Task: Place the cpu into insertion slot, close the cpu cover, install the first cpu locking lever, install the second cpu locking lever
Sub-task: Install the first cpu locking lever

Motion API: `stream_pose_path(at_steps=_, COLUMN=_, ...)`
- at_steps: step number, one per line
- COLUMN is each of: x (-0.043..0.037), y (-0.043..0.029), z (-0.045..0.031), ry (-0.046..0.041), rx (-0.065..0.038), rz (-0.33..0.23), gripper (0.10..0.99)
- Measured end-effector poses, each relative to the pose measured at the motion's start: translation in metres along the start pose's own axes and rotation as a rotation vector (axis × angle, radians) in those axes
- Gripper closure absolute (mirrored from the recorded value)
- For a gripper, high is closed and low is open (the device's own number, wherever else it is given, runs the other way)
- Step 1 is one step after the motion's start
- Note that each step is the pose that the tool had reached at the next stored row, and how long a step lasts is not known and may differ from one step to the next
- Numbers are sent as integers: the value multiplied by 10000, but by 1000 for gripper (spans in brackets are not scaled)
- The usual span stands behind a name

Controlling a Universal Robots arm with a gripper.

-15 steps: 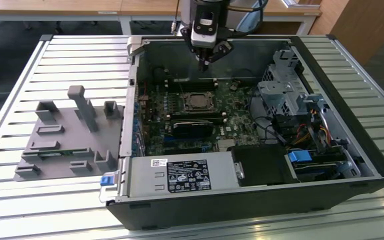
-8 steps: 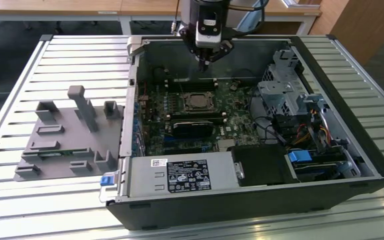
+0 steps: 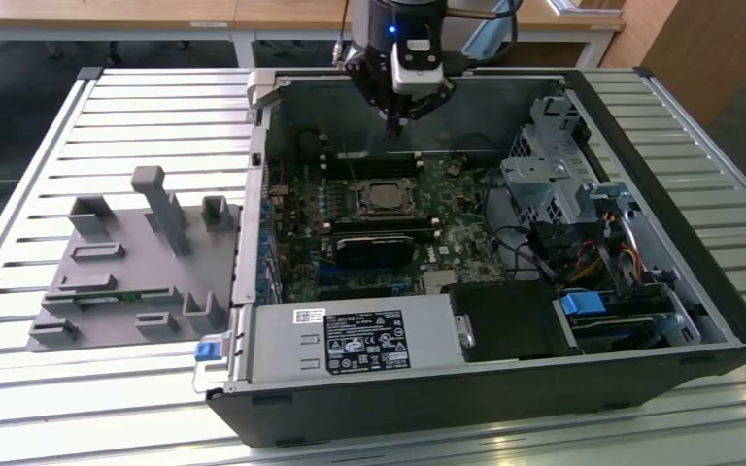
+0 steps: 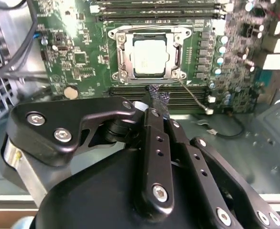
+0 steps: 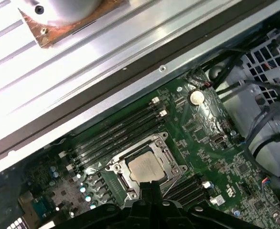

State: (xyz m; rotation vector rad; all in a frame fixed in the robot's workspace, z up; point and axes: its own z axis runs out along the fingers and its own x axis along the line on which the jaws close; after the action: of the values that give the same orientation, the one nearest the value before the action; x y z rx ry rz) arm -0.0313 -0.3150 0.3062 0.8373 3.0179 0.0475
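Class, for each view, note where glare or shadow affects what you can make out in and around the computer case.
Exterior view: daylight washes out the slatted table; the case interior is shaded. First wrist view: strong glare on the table slats; the board is evenly lit. Second wrist view: the cpu glints brightly; the gripper looms dark.

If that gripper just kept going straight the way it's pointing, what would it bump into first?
Probably the long black memory slots beside the insertion slot, rather than the cpu in it: in the second wrist view the gripper points at those slots. Depth is unclear, so it's a guess.
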Motion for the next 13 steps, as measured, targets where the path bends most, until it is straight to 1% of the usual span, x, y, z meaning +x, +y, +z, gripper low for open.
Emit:
stream_pose_path(at_steps=10, x=0, y=0, z=10, ry=55, rx=0, rz=-1756, gripper=980)
stream_pose_path(at_steps=13, x=0, y=0, z=12, ry=61, rx=-2, rz=-1937, gripper=980)
